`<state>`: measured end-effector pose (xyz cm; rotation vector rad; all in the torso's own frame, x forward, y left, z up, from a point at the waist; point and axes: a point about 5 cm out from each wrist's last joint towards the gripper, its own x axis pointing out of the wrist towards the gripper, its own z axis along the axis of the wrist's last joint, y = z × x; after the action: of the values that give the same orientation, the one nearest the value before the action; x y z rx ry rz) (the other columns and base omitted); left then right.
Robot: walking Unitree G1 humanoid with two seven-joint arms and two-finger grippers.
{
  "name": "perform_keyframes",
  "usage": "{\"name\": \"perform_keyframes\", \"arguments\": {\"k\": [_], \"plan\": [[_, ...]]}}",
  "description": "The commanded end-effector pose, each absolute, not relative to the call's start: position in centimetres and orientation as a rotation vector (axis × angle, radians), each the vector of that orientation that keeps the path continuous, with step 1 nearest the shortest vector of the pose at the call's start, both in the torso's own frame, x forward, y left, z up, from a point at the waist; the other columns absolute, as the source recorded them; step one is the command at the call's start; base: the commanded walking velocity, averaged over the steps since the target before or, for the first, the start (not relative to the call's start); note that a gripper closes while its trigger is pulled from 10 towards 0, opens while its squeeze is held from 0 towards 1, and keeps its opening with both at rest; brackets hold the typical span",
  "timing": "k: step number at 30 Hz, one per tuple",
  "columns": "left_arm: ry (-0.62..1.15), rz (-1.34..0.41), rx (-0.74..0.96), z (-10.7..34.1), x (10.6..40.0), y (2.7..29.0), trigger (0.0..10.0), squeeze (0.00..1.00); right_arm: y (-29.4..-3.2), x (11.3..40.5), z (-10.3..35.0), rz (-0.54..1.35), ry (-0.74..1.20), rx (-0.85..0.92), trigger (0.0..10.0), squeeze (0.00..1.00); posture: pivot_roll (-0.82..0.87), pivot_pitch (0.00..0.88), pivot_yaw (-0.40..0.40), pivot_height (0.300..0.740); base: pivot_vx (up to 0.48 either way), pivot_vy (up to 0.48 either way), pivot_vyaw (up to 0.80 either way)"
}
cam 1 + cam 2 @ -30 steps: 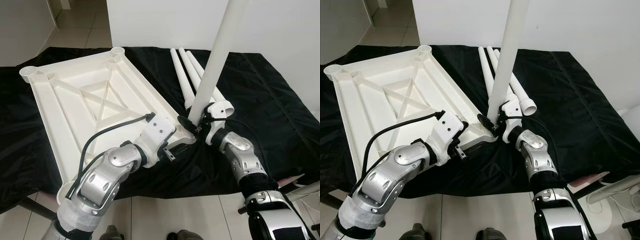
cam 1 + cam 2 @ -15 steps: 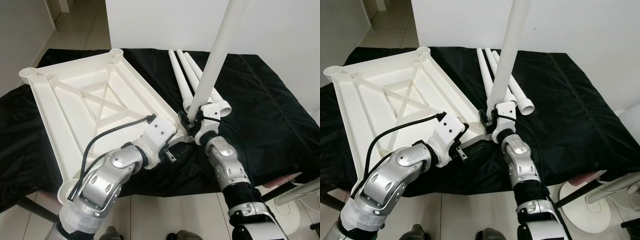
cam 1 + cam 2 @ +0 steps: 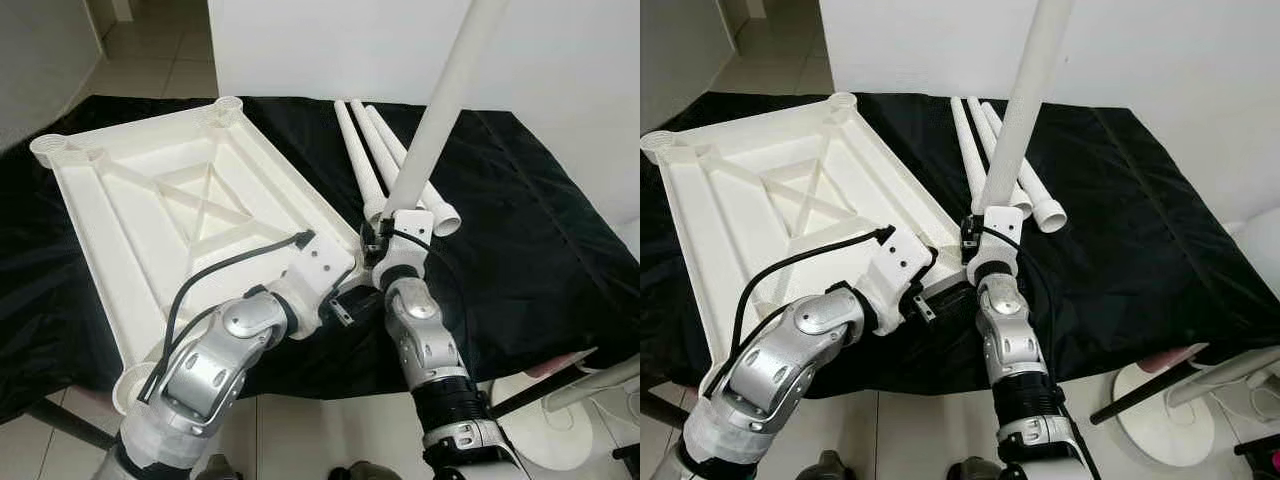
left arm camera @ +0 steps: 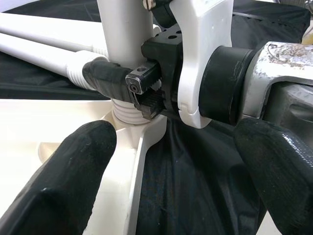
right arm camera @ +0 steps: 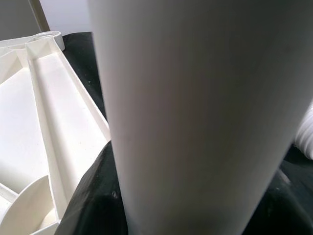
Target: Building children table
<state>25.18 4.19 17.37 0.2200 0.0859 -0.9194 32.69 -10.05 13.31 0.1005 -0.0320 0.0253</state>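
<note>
Upturned tabletop (image 3: 150,200) lay on the black-draped desk (image 3: 520,230); right tool (image 4: 124,81) was clenched on the upright leg (image 3: 440,110) at the near corner socket; left tool (image 4: 171,191), released, straddled that corner; best kept leg vertical while twisting threads in.

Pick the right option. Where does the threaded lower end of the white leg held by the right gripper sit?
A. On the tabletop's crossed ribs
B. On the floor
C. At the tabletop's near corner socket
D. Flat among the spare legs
C: the left wrist view shows the leg in the right gripper, its threads entering the socket.
</note>
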Motion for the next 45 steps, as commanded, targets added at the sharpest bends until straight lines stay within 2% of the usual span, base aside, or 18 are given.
{"name": "perform_keyframes", "arguments": {"k": [1,2,3,4,12,13,14,15,24,26,33,42,43,44,45], "plan": [[0.070,-0.871,0.216,17.5,25.3,4.1,10.0,0.00,-10.5,32.4,12.7,0.003,-0.004,0.106,10.0,0.00,0.01,0.006,-0.062,0.740,0.000,0.000,0.00],[0.067,-0.871,0.216,17.6,25.3,4.1,10.0,0.00,-10.5,32.3,12.8,0.002,-0.012,0.107,10.0,0.22,0.01,0.006,-0.062,0.740,0.000,0.000,0.00],[0.067,-0.871,0.216,17.6,25.3,4.1,10.0,0.00,-10.5,32.3,12.8,0.002,-0.012,0.107,10.0,0.22,0.01,0.006,-0.062,0.740,0.000,0.000,0.00],[0.065,-0.870,0.217,17.6,25.3,4.1,10.0,0.00,-10.4,32.1,13.3,0.020,-0.036,0.139,10.0,1.00,0.01,0.000,-0.061,0.740,0.000,0.000,0.00],[0.061,-0.869,0.222,17.6,25.3,4.1,10.0,0.00,-12.0,32.0,13.9,0.126,-0.083,0.143,10.0,1.00,0.02,0.000,-0.061,0.740,0.000,0.000,0.00],[0.060,-0.868,0.224,17.6,25.3,4.2,10.0,0.00,-12.2,32.0,13.8,0.185,-0.071,0.129,10.0,0.48,0.01,0.000,-0.060,0.740,0.000,0.000,0.00],[0.060,-0.868,0.224,17.6,25.3,4.2,10.0,0.00,-12.2,32.0,13.8,0.185,-0.071,0.129,10.0,0.48,0.01,0.000,-0.060,0.740,0.000,0.000,0.00],[0.060,-0.867,0.226,17.6,25.4,4.2,10.0,0.00,-12.8,32.0,13.8,0.245,-0.068,0.102,10.0,0.00,0.01,0.000,-0.060,0.740,0.000,0.000,0.00],[0.054,-0.866,0.231,17.7,25.5,4.3,10.0,0.00,-14.7,32.6,13.8,0.393,-0.070,-0.024,10.0,0.00,0.01,0.000,-0.057,0.740,0.000,0.000,0.00],[0.053,-0.867,0.234,17.7,25.5,4.3,10.0,0.00,-15.1,33.0,13.9,0.493,-0.066,-0.076,10.0,0.00,0.02,0.000,-0.050,0.740,0.000,0.000,0.00],[0.052,-0.869,0.238,17.8,25.6,4.3,10.0,0.00,-15.2,34.1,13.6,0.669,-0.021,-0.143,10.0,0.00,0.02,0.000,-0.044,0.740,0.000,0.000,0.00],[0.051,-0.875,0.245,17.8,25.6,4.2,10.0,0.00,-14.9,34.5,13.5,0.720,0.000,-0.157,10.0,0.00,0.02,0.000,-0.038,0.740,0.000,0.000,0.00],[0.050,-0.878,0.248,17.8,25.6,4.2,10.0,0.00,-14.7,34.8,13.4,0.743,0.015,-0.163,9.4,0.00,0.02,0.002,-0.030,0.740,0.000,0.000,0.00],[0.050,-0.878,0.248,17.8,25.6,4.2,10.0,0.00,-14.7,34.8,13.4,0.743,0.015,-0.163,9.4,0.00,0.02,0.002,-0.030,0.740,0.000,0.000,0.00],[0.049,-0.878,0.249,17.9,25.5,4.1,10.0,0.00,-14.6,35.0,13.3,0.763,0.027,-0.166,4.2,0.00,0.03,0.005,-0.030,0.740,0.000,0.000,0.00]]}}
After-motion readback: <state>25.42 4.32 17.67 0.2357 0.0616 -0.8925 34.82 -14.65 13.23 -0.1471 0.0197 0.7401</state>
